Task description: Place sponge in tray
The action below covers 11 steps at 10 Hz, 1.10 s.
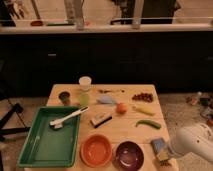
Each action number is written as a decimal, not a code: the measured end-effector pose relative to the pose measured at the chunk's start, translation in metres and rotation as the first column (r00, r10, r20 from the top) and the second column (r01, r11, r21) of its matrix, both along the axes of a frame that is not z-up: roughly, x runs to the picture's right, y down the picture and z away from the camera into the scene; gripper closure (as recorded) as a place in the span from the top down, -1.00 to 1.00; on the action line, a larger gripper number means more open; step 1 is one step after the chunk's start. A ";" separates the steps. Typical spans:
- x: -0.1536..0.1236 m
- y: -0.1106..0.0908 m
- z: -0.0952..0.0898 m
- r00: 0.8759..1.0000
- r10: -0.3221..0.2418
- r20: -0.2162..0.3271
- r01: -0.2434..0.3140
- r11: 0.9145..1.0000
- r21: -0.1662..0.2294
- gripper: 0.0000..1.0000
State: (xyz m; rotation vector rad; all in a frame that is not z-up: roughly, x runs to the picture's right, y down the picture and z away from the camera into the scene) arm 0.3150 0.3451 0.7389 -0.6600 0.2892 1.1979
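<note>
**Desk:** Where is your gripper?

**Me:** I have the gripper [164, 153] low at the front right corner of the table [125, 131]. It is on the end of the white arm [196, 142], which reaches in from the right edge of my view.

**Desk:** How far open is it, and is it holding anything?

**Me:** I cannot tell how far open it is. It overlaps the sponge [158, 144], but I cannot tell whether it has hold of it.

**Desk:** So where is the sponge?

**Me:** It is near the table's front edge, just right of the maroon bowl [129, 155]. The tray [31, 145] lies at the front left corner, well apart from it. The 2 bowls sit between them, with the orange bowl [96, 150] just beside the tray.

**Desk:** What is in the tray?

**Me:** I see 1 white brush [67, 119] lying diagonally across its far end, with the handle over the right rim.

**Desk:** What else is on the table?

**Me:** A dark-sided pale block [101, 119] is mid-table, and an orange ball [121, 108] is just behind it. A pale blue-grey lump [106, 100] is farther back. A green pod [148, 123] lies between the ball and the sponge.
</note>
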 end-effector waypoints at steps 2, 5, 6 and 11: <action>0.013 -0.010 -0.011 1.000 0.007 -0.006 -0.007 1.000 0.029 -1.00; 0.033 -0.036 -0.034 1.000 0.003 -0.021 -0.001 0.995 0.099 -1.00; 0.036 -0.046 -0.040 1.000 -0.018 -0.016 0.020 0.992 0.124 -1.00; -0.003 -0.104 -0.065 0.936 -0.339 0.094 0.305 0.914 0.267 -1.00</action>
